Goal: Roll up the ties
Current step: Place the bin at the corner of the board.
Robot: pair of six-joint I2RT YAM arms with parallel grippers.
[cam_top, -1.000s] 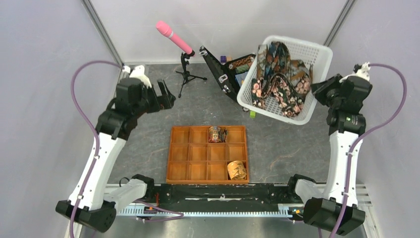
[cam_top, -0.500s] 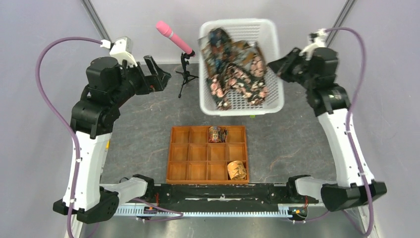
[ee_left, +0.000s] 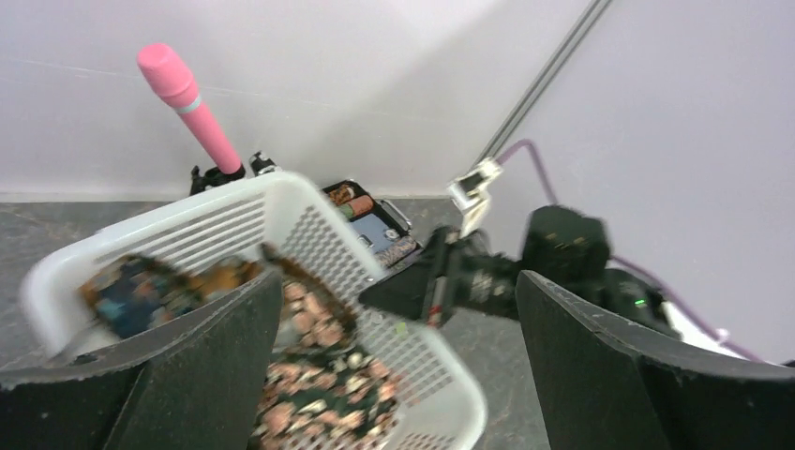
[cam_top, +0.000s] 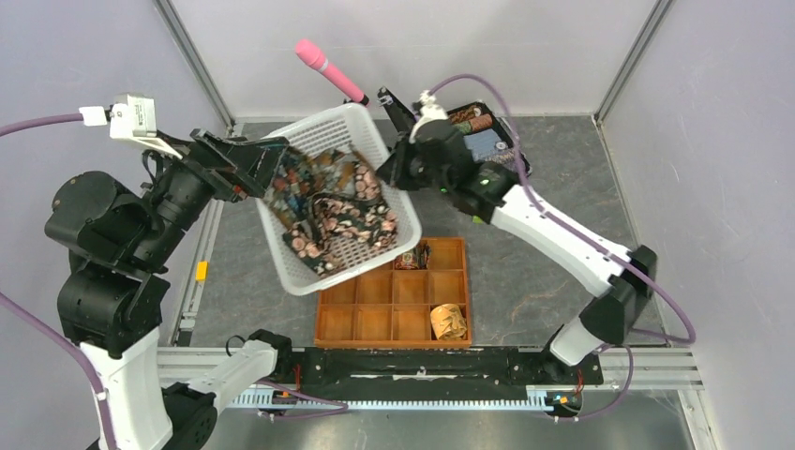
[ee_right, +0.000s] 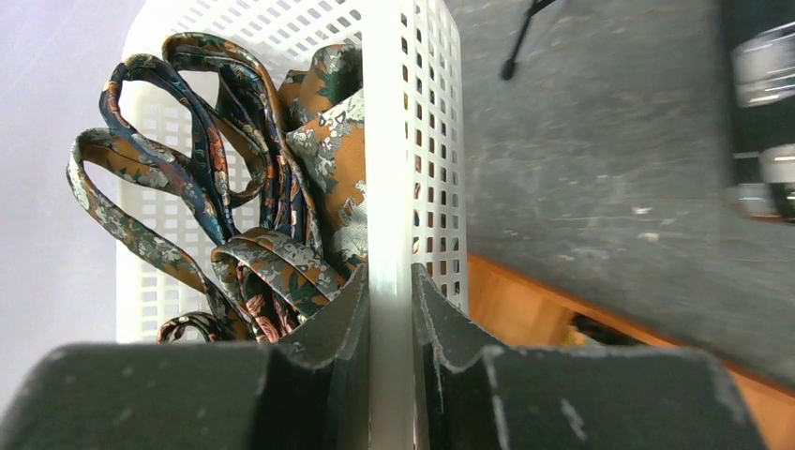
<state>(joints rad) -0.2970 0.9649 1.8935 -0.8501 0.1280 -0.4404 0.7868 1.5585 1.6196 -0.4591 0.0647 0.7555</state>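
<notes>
Above the table [cam_top: 581, 159], at about 11 o'clock from the wooden tray [cam_top: 320, 319], a white basket [cam_top: 309, 120] is held tilted. Its 3 o'clock rim is clenched by the right gripper [ee_right: 389, 281], while the left gripper [cam_top: 239, 169] is spread wide beside the 9 o'clock rim, with nothing gripped. Loose ties [cam_top: 337, 211] are heaped and tangled inside the basket; two coils [cam_top: 448, 322] are already lodged in tray compartments. Being soft, light and slippery, a tie is probably best pinched near one end rather than mid-loop.

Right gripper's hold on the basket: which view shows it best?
Right wrist view: the right gripper is shut on the rim of the white basket, seen close up. Top external shows the gripper at the basket's edge, contact unclear. Left wrist shows it blurred beyond the basket.
</notes>
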